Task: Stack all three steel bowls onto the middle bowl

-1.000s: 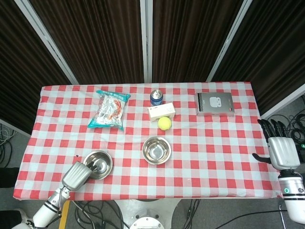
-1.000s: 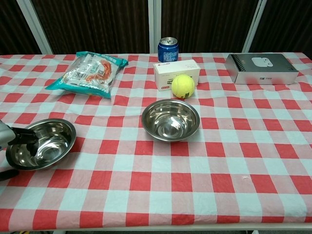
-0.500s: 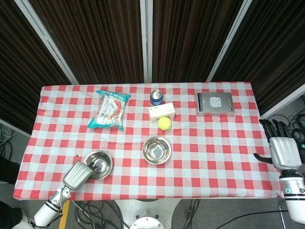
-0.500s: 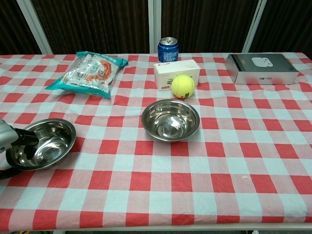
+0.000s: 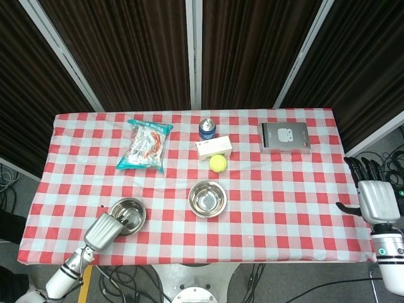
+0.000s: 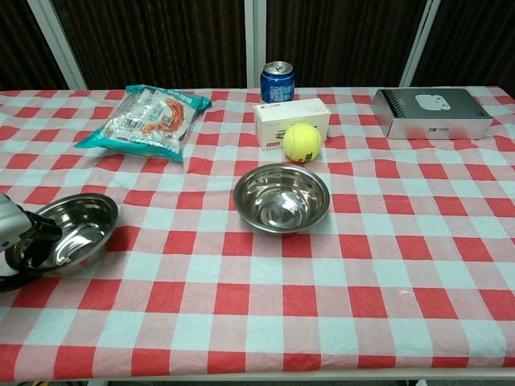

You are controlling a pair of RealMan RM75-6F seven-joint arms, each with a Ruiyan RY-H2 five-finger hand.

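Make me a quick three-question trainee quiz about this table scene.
1. True or false: the left hand grips the left bowl.
2. What stands behind the tennis ball? A) white box B) snack bag C) notebook
3. Fill in: the right hand is off the table's ___ edge.

Key: 1 true. 2 A, the white box. 3 right.

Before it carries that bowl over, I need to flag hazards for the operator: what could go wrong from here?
1. The left robot hand grips the left bowl only at its near rim; the smooth steel could slip or tip.
2. The tennis ball sits just behind the middle bowl; an overshoot could knock it rolling.
3. Only two steel bowls show, so a three-bowl stack looks unfinishable.
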